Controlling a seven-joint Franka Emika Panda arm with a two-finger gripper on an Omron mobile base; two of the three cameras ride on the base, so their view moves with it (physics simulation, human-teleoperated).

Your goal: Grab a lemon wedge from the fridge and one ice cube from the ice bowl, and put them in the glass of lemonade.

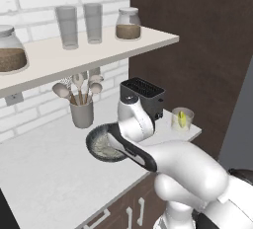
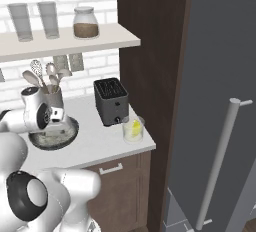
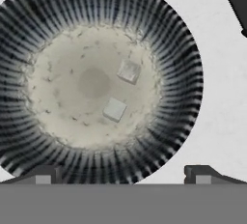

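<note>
Gripper: the two-finger dark-tipped gripper [image 3: 123,175] hung directly above the ice bowl, fingers spread wide apart and holding nothing.
Ice bowl: the wide shallow round bowl, dark grey-blue outside and whitish speckled inside [image 3: 34,39], sat on the white bench [image 1: 39,173]; two pale square ice cubes [image 3: 115,109] lay near the middle of the ice bowl, slightly apart.
Utensil cup: the grey cup of wooden spoons [image 1: 82,113] stood just behind the ice bowl.
Toaster: the black two-slot toaster [image 2: 112,101] stood beside the ice bowl, towards the fridge.
Glass of lemonade: the short clear tumbler [image 2: 133,130] stood beyond the toaster from the ice bowl, at the bench end; the tiny yellow-green lemon wedge [image 1: 182,119] sat inside it.
Fridge: the tall matte grey fridge [image 2: 220,66], a door open, stood far from the ice bowl, past a dark brown wood panel [image 2: 150,51].
</note>
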